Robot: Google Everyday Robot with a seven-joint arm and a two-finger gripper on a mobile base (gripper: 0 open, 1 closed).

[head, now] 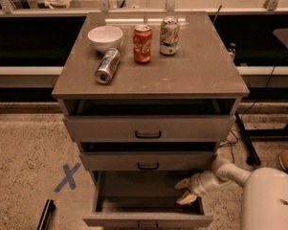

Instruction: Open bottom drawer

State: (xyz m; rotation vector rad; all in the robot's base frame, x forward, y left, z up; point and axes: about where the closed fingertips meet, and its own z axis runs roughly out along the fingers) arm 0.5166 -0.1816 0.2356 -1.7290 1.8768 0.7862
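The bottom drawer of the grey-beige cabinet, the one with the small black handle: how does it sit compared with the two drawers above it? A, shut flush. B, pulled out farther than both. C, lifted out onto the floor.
B: the grey-beige bottom drawer juts out past the middle drawer and the top drawer, its inside showing, and the robot's pale two-finger gripper sits open at its right end.

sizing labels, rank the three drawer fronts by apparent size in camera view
1. top drawer front
2. middle drawer front
3. bottom drawer front, unsure: foreshortened at frame edge
The gripper sits inside that drawer, right side.
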